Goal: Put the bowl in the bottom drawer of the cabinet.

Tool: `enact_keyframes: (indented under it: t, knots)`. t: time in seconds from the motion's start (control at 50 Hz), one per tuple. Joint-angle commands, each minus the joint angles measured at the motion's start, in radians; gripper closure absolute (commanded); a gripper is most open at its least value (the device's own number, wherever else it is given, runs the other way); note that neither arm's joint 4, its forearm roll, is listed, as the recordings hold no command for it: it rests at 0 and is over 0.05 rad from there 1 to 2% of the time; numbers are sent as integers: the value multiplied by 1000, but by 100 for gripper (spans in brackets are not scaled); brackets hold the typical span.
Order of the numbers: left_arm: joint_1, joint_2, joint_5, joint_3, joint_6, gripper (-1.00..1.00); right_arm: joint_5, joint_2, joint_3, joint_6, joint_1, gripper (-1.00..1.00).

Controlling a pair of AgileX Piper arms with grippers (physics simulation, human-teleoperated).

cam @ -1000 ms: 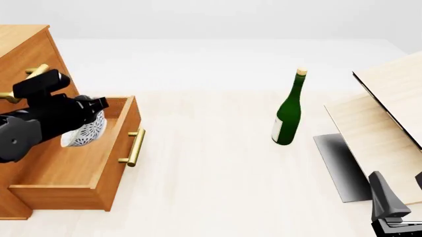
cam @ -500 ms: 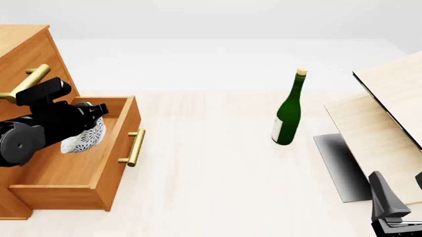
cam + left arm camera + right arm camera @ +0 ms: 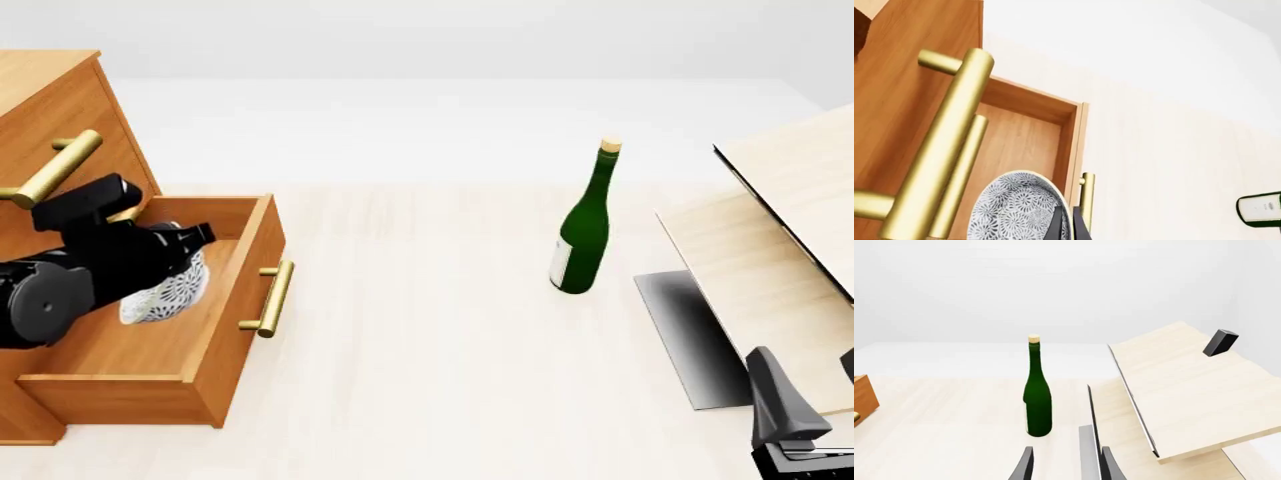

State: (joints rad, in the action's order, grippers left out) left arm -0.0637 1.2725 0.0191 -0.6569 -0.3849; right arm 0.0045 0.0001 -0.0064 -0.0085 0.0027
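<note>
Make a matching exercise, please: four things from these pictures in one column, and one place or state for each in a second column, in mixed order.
Things:
1. bowl
2. bottom drawer
3. wine bottle
4. right claw

Places or states:
A. stands upright on the table
B. pulled open
C. empty, low at the near right
D. held by the left claw over the drawer

Pairs: 1-D, 2-B, 3-A, 4-C

Simulated tabletop scene: blank white surround, pale wood table, cabinet, wine bottle, leaning boards.
</note>
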Motion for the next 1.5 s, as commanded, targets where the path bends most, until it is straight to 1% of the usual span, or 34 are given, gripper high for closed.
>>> enact_keyframes:
  t: [0.02, 0.32, 0.38, 0.54, 0.58, 0.72, 0.78, 0.92, 1.04, 1.24, 1.5]
  knots:
    - [10, 10, -10, 2, 7, 100, 0, 0, 0, 0, 0, -100]
    - [44, 35, -32, 14, 32, 100, 0, 0, 0, 0, 0, -100]
    - [44, 66, -54, 18, 28, 100, 0, 0, 0, 0, 0, -100]
    - [56, 86, -56, 13, 39, 100, 0, 0, 0, 0, 0, -100]
    - [60, 92, -52, 10, 56, 100, 0, 0, 0, 0, 0, -100]
    - [71, 100, -72, 17, 57, 100, 0, 0, 0, 0, 0, -100]
    - [91, 98, -67, 19, 78, 100, 0, 0, 0, 0, 0, -100]
    - [91, 117, -75, 16, 82, 100, 0, 0, 0, 0, 0, -100]
    - [99, 135, -75, 8, 100, 100, 0, 0, 0, 0, 0, -100]
    - [90, 172, -105, 14, 95, 100, 0, 0, 0, 0, 0, -100]
    - [114, 192, -111, 14, 119, 100, 0, 0, 0, 0, 0, -100]
